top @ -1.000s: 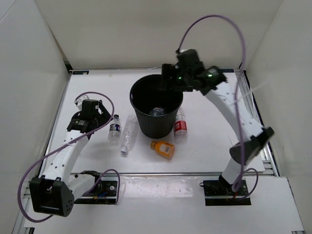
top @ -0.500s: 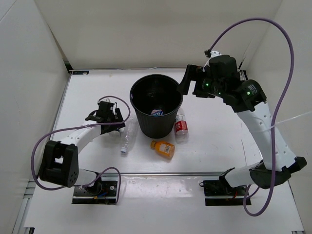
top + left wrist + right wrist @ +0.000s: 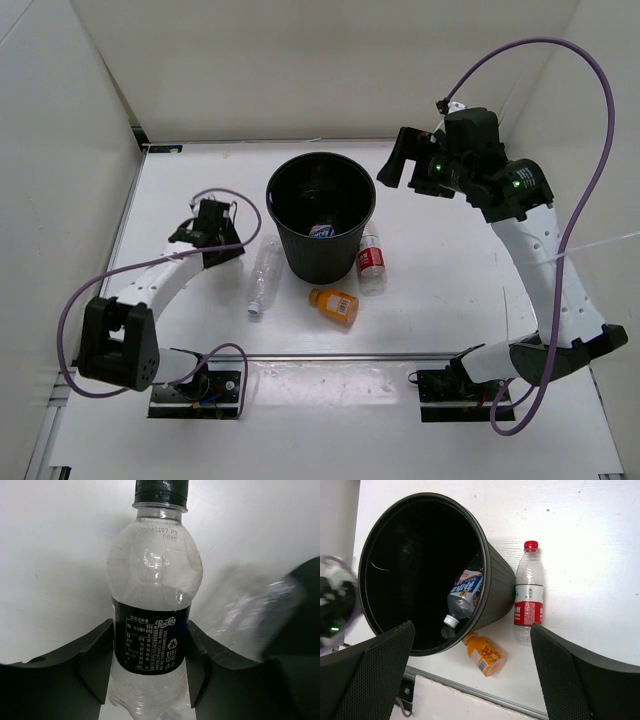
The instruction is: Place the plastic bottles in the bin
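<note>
My left gripper point(image 3: 150, 667) is shut on a clear plastic bottle with a dark-blue label point(image 3: 151, 605) that it holds up off the table, one pad on each side of the label. From above, the left gripper point(image 3: 226, 250) covers that bottle. An unlabelled clear bottle point(image 3: 263, 276) lies just to its right. The round black bin point(image 3: 283, 190) stands mid-table with a white-blue-label bottle point(image 3: 465, 594) inside. A red-label bottle point(image 3: 371, 262) lies to the right of the bin and a short orange bottle point(image 3: 335, 305) in front of it. My right gripper point(image 3: 398, 165) hangs open and empty, up to the right of the bin.
White walls enclose the table on the left, back and right. A metal rail point(image 3: 350, 356) runs along the near edge by both arm bases. The right arm's purple cable point(image 3: 560, 60) loops high over the back right.
The left gripper has shut on the dark-blue-label bottle after standing open around it. The right gripper has drifted a little further right, away from the bin's rim.
</note>
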You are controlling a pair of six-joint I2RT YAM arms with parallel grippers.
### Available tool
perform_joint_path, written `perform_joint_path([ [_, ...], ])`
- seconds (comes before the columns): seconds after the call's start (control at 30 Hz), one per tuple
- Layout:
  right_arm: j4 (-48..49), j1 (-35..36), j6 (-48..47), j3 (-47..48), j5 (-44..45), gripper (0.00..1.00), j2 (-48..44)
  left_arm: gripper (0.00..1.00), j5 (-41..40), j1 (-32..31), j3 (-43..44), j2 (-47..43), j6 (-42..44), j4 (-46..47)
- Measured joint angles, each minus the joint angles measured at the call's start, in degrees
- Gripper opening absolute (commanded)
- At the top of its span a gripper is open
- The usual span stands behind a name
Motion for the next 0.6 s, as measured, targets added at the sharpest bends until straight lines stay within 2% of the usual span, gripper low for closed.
perform_joint_path([
  [0.1, 0.26, -0.74, -0.24, -0.57, -0.55, 1.0, -0.11, 0.35, -1.79, -0.07, 9.99, -2.91, -0.83, -4.48],
  [0.3, 0.5, -3.48, 0.79, -6.95, -1.81, 1.0, -2.51, 0.38, -3.13, -3.91, 31.61, -9.81, -1.01, -3.85],
  [0.47, 0.46, -8.41, 3.72, -13.94, -3.43, 1.0, -3.43, 0.4, -0.11, -13.7, 47.06, -6.82, 4.31, -0.44],
  [0.57, 0.46, -10.23, 5.14, -17.18, -4.39, 1.0, -3.32, 0.42, 2.14, -19.8, 49.66, -3.02, 7.41, 0.44],
  [0.6, 0.42, -10.6, 5.46, -17.94, -4.61, 1.0, -3.06, 0.45, 2.73, -21.7, 49.7, -1.27, 8.2, 0.31],
])
